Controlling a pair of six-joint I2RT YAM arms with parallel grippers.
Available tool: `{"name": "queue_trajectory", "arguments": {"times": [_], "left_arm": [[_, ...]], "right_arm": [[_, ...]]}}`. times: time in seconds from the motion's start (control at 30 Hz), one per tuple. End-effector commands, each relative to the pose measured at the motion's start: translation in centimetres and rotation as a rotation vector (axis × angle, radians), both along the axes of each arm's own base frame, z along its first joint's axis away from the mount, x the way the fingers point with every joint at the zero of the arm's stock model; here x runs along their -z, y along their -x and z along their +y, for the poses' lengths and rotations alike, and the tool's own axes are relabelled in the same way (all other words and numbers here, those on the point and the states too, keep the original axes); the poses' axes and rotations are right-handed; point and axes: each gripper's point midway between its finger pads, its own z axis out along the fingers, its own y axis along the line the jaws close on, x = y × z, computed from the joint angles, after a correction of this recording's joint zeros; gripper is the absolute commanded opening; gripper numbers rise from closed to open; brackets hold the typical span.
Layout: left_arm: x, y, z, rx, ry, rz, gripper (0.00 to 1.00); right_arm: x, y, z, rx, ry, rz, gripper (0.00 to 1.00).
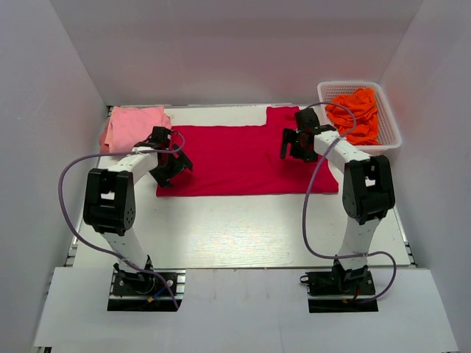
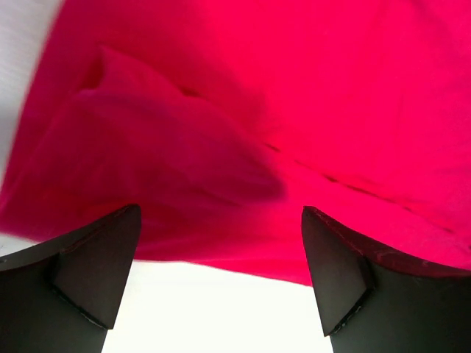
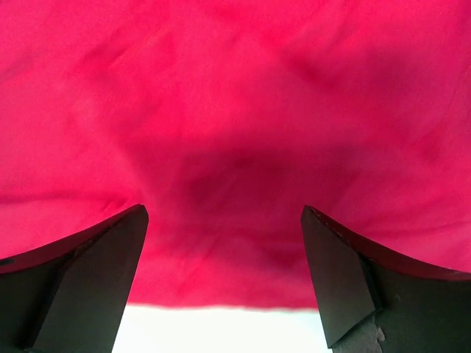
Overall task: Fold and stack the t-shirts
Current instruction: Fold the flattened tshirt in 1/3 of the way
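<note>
The crimson-red t-shirt (image 1: pixel 239 158) lies spread flat in the middle of the table. My left gripper (image 1: pixel 171 168) is open over its left edge; in the left wrist view the red cloth (image 2: pixel 243 140) fills the frame above the open fingers (image 2: pixel 96 268), with white table below. My right gripper (image 1: pixel 296 144) is open over the shirt's right part; the right wrist view shows red cloth (image 3: pixel 235 132) between and beyond the fingers (image 3: pixel 338 279). A light pink t-shirt (image 1: pixel 132 126) lies folded at the back left. Orange t-shirts (image 1: pixel 355 114) are heaped in a basket.
A white plastic basket (image 1: pixel 390 140) stands at the back right, against the right wall. White walls enclose the table on three sides. Bare white table (image 1: pixel 243 228) runs in front of the red shirt. Purple cables loop from both arms.
</note>
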Motion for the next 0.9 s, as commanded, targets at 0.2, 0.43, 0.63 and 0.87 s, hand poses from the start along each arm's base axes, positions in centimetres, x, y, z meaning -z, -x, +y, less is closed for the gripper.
{"name": "queue_trajectory", "arguments": {"times": [0.2,0.43,0.63,0.87], "left_arm": [[1.5,-0.6,1.8,-0.005,-0.085,0.035,1.00],[3.1,1.1,2.4,-0.010,-0.114,0.106,1.00],[3.7,1.9,3.2,-0.020,-0.152,0.144,1.00],[4.3,2.9,4.5,-0.041,-0.204,0.185,1.00]], "right_arm": [[1.3,-6.0,-2.1,-0.089,0.364,-0.149,0.90],[2.6,-6.9,0.2,-0.128,0.387,-0.154,0.82],[2.5,-7.0,-2.1,-0.003,0.485,-0.147,0.57],[0.3,-7.5,-4.8,0.103,0.603,-0.190,0.07]]}}
